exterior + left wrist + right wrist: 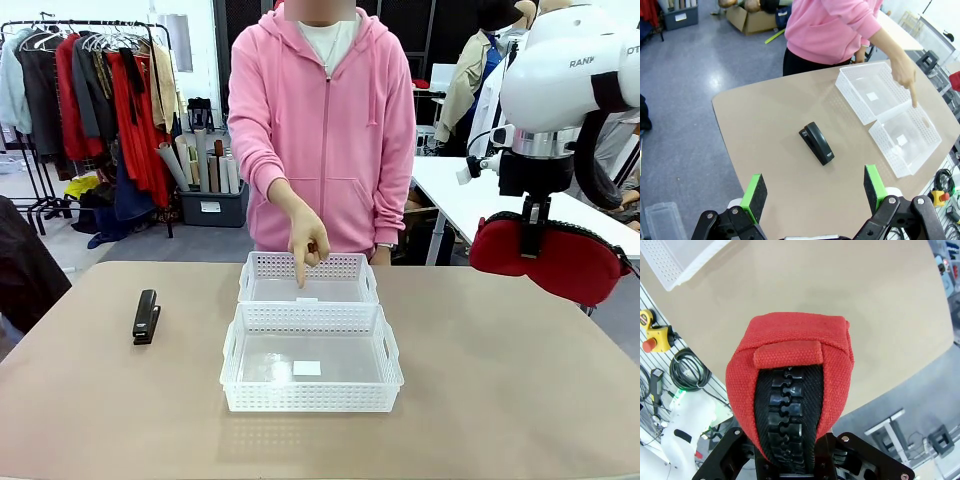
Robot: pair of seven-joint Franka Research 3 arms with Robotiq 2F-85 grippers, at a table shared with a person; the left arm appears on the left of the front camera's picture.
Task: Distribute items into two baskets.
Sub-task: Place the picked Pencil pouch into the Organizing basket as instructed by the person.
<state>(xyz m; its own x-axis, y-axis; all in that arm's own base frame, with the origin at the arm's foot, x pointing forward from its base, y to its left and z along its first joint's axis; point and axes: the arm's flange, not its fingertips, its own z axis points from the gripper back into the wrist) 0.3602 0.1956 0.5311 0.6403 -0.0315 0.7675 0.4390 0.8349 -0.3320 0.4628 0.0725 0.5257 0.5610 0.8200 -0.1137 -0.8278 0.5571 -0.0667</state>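
Nearest the robot's edge of the desk [500,410] sits the larger white basket [312,385], a small white label on its floor. Touching its far rim stands the narrower basket [345,266]. Off to the left, well apart from both, the black stapler [146,316] lies flat on the desk. The left gripper [814,187] hangs above the desk with its green pads spread wide and nothing between them. At the desk's right side, the right gripper [533,238] is clamped tight on the zipper edge of the red fabric pouch [580,262], holding it in the air. At the far side, a person in a pink hoodie points one hand [305,250] down over the narrower basket.
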